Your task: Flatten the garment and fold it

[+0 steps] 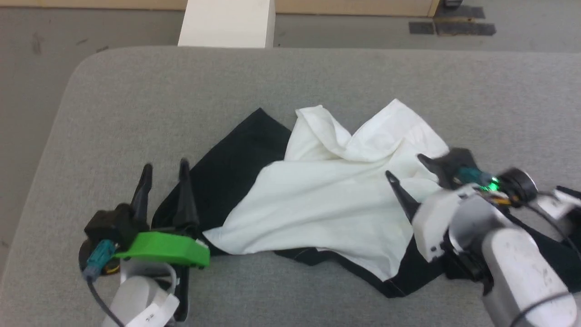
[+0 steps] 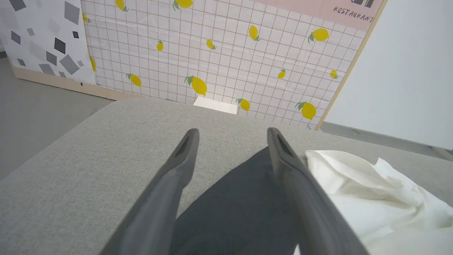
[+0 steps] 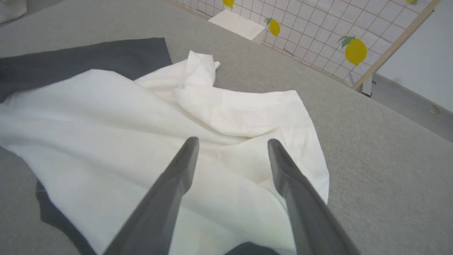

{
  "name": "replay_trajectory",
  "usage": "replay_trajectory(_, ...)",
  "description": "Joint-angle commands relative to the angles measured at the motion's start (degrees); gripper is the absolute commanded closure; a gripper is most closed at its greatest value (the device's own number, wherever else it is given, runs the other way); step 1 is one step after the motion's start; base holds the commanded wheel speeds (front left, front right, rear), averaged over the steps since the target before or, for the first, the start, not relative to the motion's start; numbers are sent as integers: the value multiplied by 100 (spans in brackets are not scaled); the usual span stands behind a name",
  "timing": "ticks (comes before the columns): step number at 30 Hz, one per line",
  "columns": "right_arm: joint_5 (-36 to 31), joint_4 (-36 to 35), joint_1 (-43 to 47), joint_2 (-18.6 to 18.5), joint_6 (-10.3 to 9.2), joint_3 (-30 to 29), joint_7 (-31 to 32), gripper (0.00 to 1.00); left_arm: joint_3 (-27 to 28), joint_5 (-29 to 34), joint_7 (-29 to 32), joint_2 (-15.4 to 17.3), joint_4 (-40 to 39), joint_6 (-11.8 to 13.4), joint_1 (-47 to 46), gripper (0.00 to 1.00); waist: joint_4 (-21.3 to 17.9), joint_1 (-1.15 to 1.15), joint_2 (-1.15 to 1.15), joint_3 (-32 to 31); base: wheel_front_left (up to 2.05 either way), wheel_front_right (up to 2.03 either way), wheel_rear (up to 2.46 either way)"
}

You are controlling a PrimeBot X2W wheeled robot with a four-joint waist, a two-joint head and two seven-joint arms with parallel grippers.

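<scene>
Nearest the robot, the left gripper [image 1: 164, 181] hovers well up at the near left of the grey counter [image 1: 113, 100]. Its fingers are spread apart and empty: one is over bare counter, the other over the edge of the garment's black panel [image 1: 227, 168]. In the left wrist view that dark cloth runs between and under the fingers without being pinched. At the near right, the right gripper [image 1: 405, 167] hangs over the right part of the white panel [image 1: 317, 204], fingers also wide apart with nothing between them. The garment [image 1: 327, 190] lies in the middle of the counter, only partly spread. A strip of black trim [image 1: 399, 279] pokes out from under the white cloth along the near edge, the white body slants across the middle, and on the far side it rises into bunched white folds [image 1: 324, 131] beside a black corner. Beyond the counter's far edge stands a white block [image 1: 227, 22]. The flattening step looks to be in hand, and no fold is made yet. The next move likely calls for each gripper to pinch an outer edge or corner, thin cloth only. They would then draw apart to pull the far bunch out flat, with care not to drag the whole shirt sideways.
</scene>
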Motion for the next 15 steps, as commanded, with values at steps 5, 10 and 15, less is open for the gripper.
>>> replay_trajectory(5, 429, 657, -1137, -533, -9, 1015, 748, 0, 16, 365, -55, -258, -147, -367, -397, 0, 516, 0, 0, 621, 0, 0, 0)
replay_trajectory(10, 886, 1143, -1980, -1019, -9, 2037, 1513, 0, 106, 534, -56, -466, -206, -667, -509, 0, 824, 0, 0, 892, 0, 0, 0)
replay_trajectory(15, 1448, 1540, -2614, -1510, -9, 3073, 2126, 20, 126, 511, -57, -538, -170, -787, -574, 0, 1058, 0, 0, 1081, 0, 0, 0)
